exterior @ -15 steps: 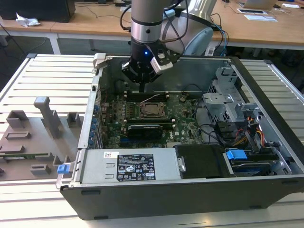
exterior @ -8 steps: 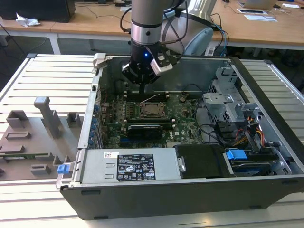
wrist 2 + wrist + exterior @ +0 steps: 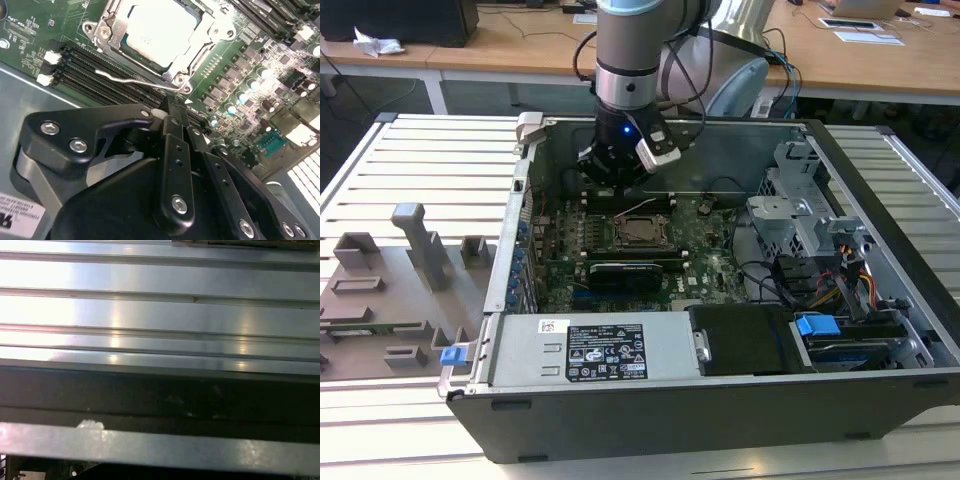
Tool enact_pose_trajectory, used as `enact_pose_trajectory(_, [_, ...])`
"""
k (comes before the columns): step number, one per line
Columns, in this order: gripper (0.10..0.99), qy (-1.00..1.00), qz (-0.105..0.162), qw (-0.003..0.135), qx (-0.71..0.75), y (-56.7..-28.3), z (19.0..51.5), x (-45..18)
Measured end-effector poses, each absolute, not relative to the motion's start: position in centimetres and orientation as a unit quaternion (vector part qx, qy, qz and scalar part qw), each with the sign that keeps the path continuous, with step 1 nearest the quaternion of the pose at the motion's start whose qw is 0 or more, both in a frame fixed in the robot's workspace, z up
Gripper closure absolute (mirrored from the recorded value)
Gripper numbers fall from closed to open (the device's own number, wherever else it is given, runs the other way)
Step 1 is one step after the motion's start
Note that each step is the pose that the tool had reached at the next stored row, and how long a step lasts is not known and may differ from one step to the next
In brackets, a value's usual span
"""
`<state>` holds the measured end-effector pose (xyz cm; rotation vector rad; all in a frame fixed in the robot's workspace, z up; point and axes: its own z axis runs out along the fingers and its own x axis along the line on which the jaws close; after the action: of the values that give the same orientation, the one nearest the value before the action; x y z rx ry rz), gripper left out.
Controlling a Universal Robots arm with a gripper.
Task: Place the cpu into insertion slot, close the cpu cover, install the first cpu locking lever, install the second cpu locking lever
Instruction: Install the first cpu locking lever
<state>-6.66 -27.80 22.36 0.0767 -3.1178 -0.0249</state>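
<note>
The cpu [image 3: 159, 29] lies flat in the insertion slot [image 3: 641, 232] on the green motherboard, its pale metal top showing. The silver cpu cover [image 3: 202, 41] is folded down around it. A thin wire locking lever [image 3: 125, 78] runs along the socket's edge over the memory slots. My gripper [image 3: 172, 107] hangs inside the case just behind the socket, its black fingers [image 3: 175, 145] drawn together with nothing visibly between them. In the exterior view my gripper [image 3: 620, 180] sits at the board's rear edge, above the socket.
The open computer case [image 3: 520, 250] rests on a slatted metal table [image 3: 160, 310]. A silver power supply [image 3: 590, 350], a black box [image 3: 745, 340] and a drive cage [image 3: 800, 215] crowd the case. Grey fixtures [image 3: 415, 255] stand at the exterior view's left. Long memory slots [image 3: 95, 62] border the socket.
</note>
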Motion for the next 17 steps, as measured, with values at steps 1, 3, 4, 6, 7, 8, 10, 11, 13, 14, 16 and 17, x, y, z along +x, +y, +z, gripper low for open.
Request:
enact_pose_trajectory(1, [0.98, -1.0, -0.008, 0.011, 0.025, -27.8, 22.1, -6.6])
enact_pose_trajectory(3, [0.98, -1.0, -0.008, 0.011, 0.025, -27.8, 21.9, -6.3])
enact_pose_trajectory(4, [0.98, -1.0, -0.008, 0.011, 0.025, -27.8, 21.8, -6.0])
enact_pose_trajectory(6, [0.98, -1.0, -0.008, 0.011, 0.025, -27.8, 21.6, -5.7])
enact_pose_trajectory(7, [0.98, -1.0, -0.008, 0.011, 0.025, -27.8, 21.6, -5.5])
enact_pose_trajectory(8, [0.98, -1.0, -0.008, 0.011, 0.025, -27.8, 21.5, -5.4])
enact_pose_trajectory(10, [0.98, -1.0, -0.008, 0.011, 0.025, -27.8, 21.4, -5.0])
enact_pose_trajectory(11, [0.98, -1.0, -0.008, 0.011, 0.025, -27.8, 21.3, -4.8])
enact_pose_trajectory(13, [0.98, -1.0, -0.008, 0.011, 0.025, -27.8, 21.2, -4.4])
enact_pose_trajectory(14, [0.98, -1.0, -0.008, 0.011, 0.025, -27.8, 21.1, -4.1])
enact_pose_trajectory(16, [0.98, -1.0, -0.008, 0.012, 0.025, -27.8, 21.0, -3.6])
enact_pose_trajectory(17, [0.98, -1.0, -0.008, 0.012, 0.025, -27.8, 21.0, -3.4])
